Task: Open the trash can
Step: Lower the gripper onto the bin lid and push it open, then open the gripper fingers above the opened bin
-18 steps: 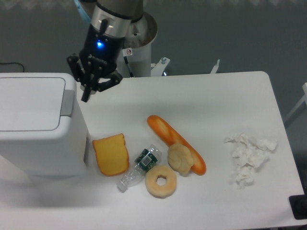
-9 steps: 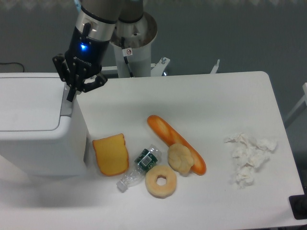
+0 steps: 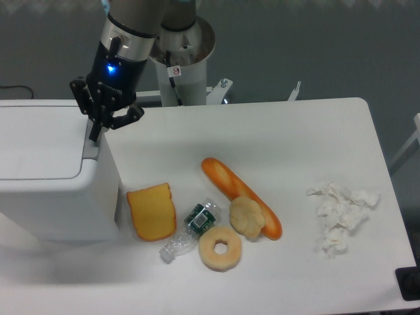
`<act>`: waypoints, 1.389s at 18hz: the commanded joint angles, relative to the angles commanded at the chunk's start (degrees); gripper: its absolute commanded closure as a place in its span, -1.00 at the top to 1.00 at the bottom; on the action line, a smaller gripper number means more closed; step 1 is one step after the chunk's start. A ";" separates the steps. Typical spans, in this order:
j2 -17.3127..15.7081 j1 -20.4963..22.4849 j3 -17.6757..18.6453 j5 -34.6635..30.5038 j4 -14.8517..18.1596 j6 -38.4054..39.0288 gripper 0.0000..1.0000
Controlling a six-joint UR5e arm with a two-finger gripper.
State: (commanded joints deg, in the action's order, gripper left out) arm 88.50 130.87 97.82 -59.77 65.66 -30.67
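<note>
The trash can is a large white boxy bin at the left of the table, its flat lid down. Its grey push tab sits at the lid's right edge. My gripper hangs just above the tab, fingers close together with nothing between them, the tip at about the tab's middle.
On the white table lie a slice of bread, a small plastic bottle, a doughnut, a baguette with a bun on it, and crumpled tissue at the right. The arm's base stands behind.
My gripper has moved left from over the table to the bin's grey tab, then dropped slightly onto it. The lid has not moved.
</note>
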 joint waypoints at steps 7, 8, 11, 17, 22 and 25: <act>0.00 0.00 -0.17 0.00 0.00 -0.09 -0.77; 0.00 0.00 -0.18 0.00 0.00 -0.09 -0.77; 0.09 0.00 -0.18 0.00 0.00 -0.09 -0.77; 0.35 0.00 -0.17 -0.62 0.00 0.09 -0.77; 0.88 0.09 -2.98 -0.53 0.17 0.00 -0.33; 1.06 0.52 -4.83 -0.70 -0.09 -0.53 0.69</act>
State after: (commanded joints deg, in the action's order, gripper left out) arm 89.56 131.39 92.99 -60.47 65.57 -31.20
